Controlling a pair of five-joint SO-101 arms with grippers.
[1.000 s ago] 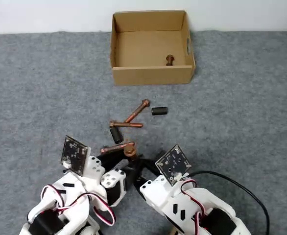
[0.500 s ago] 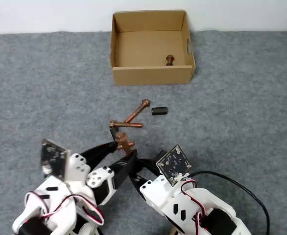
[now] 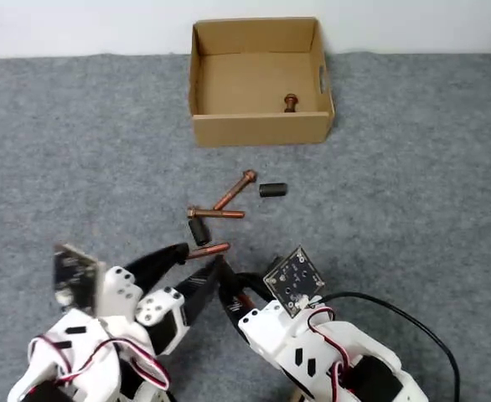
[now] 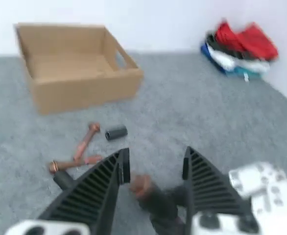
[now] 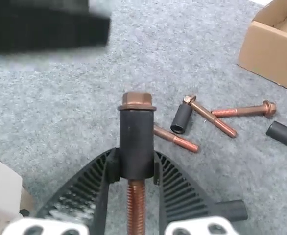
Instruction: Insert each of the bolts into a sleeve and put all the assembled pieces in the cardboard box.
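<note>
Your right end effector (image 5: pixel 134 166) pinches the held piece (image 5: pixel 135 142), a black sleeve with a copper bolt through it, at the near side of the grey bench (image 3: pixel 413 193). Its long axis runs out along the fingers, with the hex head leading away from the wrist and the threaded shank trailing back between them. The cardboard box (image 3: pixel 258 130) lies well apart on the far side and a little to the right. The coming carry therefore looks like a long reach outward, and the right arm, already loaded, is the one to make it. Inside the box, one finished piece (image 3: pixel 291 102) sits toward the near right corner. Your left end effector (image 4: pixel 155 164) is spread and empty, just left of the right one. Three loose bolts (image 3: pixel 216 213) and two bare sleeves (image 3: pixel 272 190) lie between the arms and the box, with a third sleeve close by the right end effector.
</note>
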